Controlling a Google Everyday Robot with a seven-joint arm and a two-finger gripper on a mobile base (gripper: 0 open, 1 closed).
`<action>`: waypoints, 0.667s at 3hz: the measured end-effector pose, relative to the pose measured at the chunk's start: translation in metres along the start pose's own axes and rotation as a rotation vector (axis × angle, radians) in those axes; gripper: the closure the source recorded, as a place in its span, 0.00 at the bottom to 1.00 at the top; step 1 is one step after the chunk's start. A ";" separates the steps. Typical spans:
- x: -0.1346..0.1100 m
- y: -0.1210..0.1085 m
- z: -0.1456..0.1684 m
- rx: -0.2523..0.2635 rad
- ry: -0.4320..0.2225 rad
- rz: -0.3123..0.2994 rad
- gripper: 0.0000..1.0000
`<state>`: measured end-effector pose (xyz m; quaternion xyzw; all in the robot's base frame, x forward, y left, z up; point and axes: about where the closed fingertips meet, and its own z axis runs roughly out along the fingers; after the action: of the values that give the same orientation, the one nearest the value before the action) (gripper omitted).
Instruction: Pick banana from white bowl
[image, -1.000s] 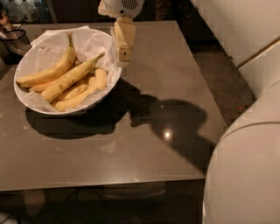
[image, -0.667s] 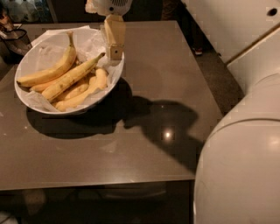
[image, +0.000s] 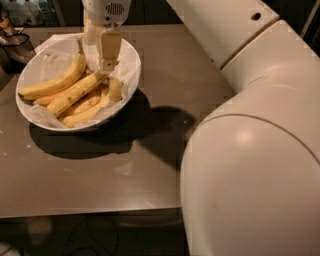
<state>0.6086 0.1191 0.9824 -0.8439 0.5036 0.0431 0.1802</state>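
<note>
Brown table (image: 150, 165) against a dark background, with the white bowl (image: 131, 54) of several bananas at its far left. Task status: pick not yet made. The banana (image: 75, 92), long and speckled, lies in the bowl, slanting up to the right. Gripper (image: 103, 67): lowered into the bowl's right side, tip at the banana's upper end; it is partly open; whether it touches cannot be told.

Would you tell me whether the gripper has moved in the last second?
Yes. The gripper moved left, from the right rim of the white bowl to over the banana inside it.
</note>
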 end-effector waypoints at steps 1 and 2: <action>-0.002 -0.007 0.020 -0.036 -0.004 -0.011 0.36; -0.005 -0.015 0.039 -0.063 -0.015 -0.019 0.36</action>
<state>0.6235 0.1436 0.9517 -0.8535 0.4925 0.0635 0.1580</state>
